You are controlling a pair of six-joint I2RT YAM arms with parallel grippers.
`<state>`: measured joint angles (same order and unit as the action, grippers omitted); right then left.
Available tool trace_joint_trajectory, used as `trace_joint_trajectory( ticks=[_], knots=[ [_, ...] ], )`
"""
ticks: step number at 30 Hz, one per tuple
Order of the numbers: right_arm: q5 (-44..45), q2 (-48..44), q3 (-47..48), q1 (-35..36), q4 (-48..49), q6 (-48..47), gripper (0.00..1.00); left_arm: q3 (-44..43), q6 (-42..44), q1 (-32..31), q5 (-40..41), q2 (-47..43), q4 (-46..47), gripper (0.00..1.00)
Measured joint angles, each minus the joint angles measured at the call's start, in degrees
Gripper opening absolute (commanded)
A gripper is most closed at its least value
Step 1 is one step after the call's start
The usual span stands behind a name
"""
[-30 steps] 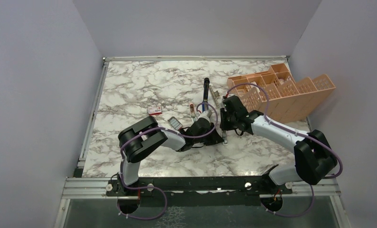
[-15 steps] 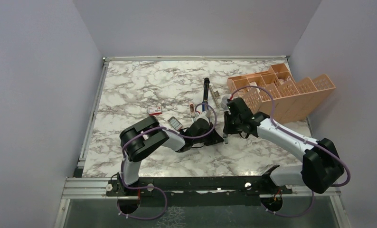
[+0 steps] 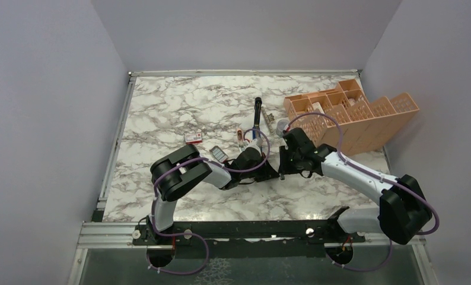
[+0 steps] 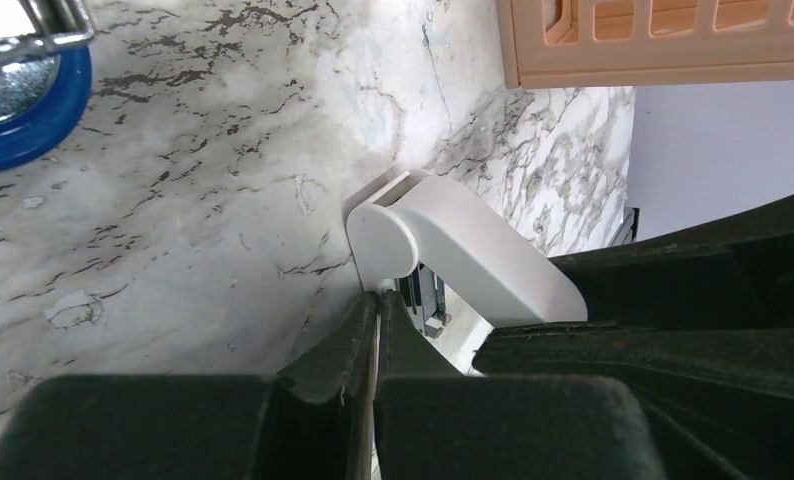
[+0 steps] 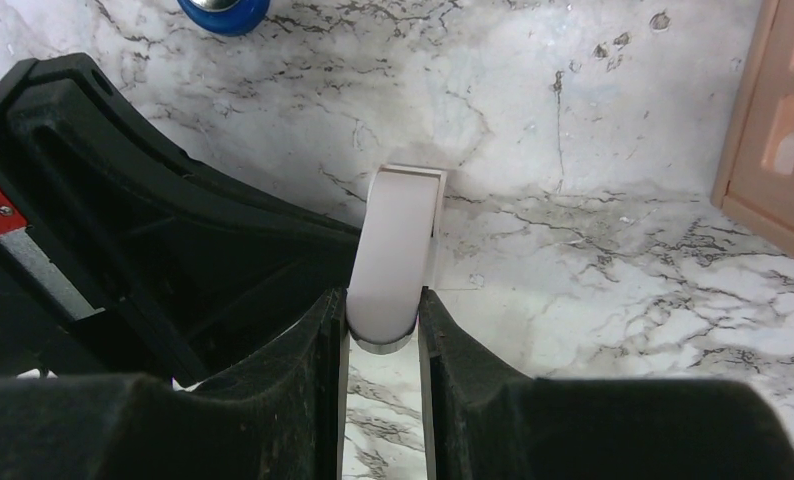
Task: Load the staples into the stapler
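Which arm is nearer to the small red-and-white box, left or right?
Left. The left arm bends just on the near side of the red-and-white box; the right arm lies well to its right.

A long black and blue tool lies on the surface (image 3: pixel 174 107) at centre frame, its length running toward the top edge. Left of its near end sits a small box (image 3: pixel 193 138), and the tray of staples (image 3: pixel 219 154) lies just below and right of that box. A compartmented rack (image 3: pixel 363 113) stands at the upper right, overhanging the surface's right edge. Below the tool, the left pincer (image 4: pixel 376 305) and right pincer (image 5: pixel 383 310) meet tip to tip, with the stapler between the right one's fingers.
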<state>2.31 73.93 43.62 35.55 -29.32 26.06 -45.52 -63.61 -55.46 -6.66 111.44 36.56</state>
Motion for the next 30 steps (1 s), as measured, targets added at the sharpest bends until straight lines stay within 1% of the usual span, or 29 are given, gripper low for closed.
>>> trace_joint_trajectory(
  ticks=[7,13,17,26,30],
  knots=[
    [-0.2,1.1,-0.5,0.9,-0.6,1.0,0.27,0.0,0.0,0.0,0.0,0.0,0.0,0.02],
    [0.0,5.2,-1.2,2.1,-1.0,1.8,0.27,0.1,0.4,0.1,0.0,-0.2,0.0,0.04],
    [0.2,5.7,-0.8,2.3,-1.2,2.3,0.27,0.3,0.7,0.1,0.1,-0.3,0.0,0.05],
    [2.1,9.0,1.6,2.4,-3.6,3.3,0.27,2.3,2.8,0.4,2.1,-3.3,-2.5,0.07],
    [2.2,9.7,2.3,2.4,-4.4,4.0,0.3,3.0,2.9,0.6,3.0,-4.4,-3.4,0.08]
  ],
)
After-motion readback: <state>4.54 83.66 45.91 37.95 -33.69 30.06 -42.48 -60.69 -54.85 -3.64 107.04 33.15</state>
